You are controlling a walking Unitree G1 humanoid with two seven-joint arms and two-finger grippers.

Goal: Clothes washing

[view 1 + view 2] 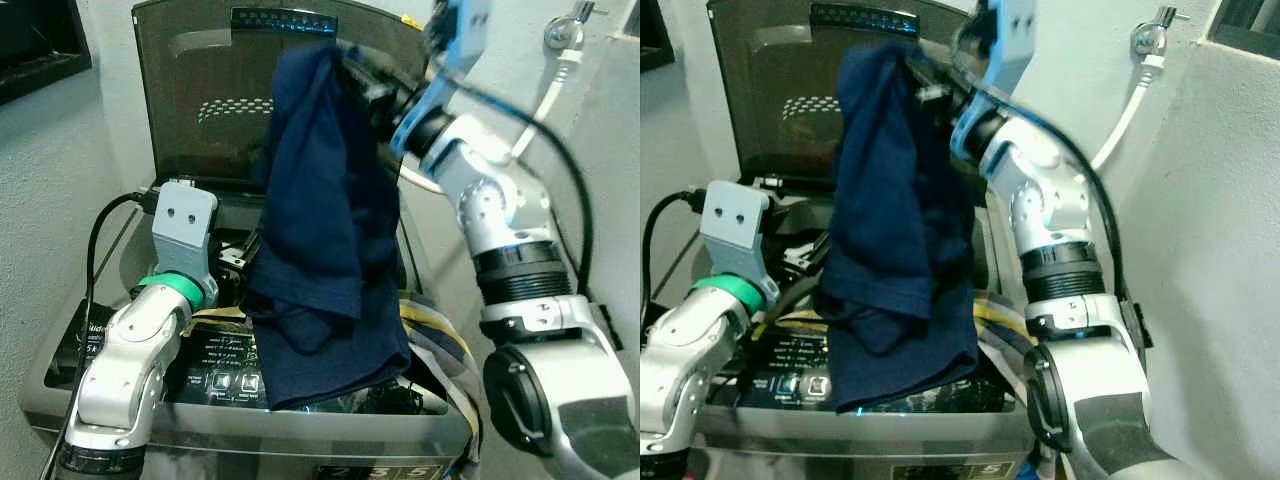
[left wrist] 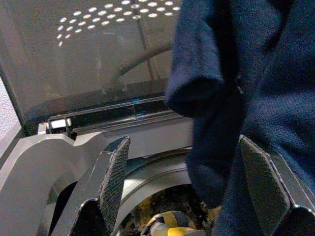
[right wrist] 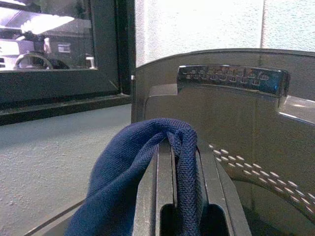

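A dark blue garment [image 1: 320,220] hangs high over the open top-loading washing machine [image 1: 120,330]. My right gripper [image 1: 345,60] is shut on its top fold, just in front of the raised smoked lid [image 1: 215,90]. The right wrist view shows the blue cloth [image 3: 147,162] pinched and draped over the shut fingers [image 3: 165,191]. My left gripper [image 1: 235,265] sits low at the drum's mouth, open, with the garment's lower part [image 2: 236,98] hanging between and beside its fingers [image 2: 115,182]. Yellow and dark striped laundry [image 2: 167,228] lies in the drum below.
Striped clothes [image 1: 440,345] spill over the machine's right rim. The control panel [image 1: 225,375] runs along the front edge. A tap with a white hose [image 1: 560,45] is on the wall at the right. Grey walls close in on both sides.
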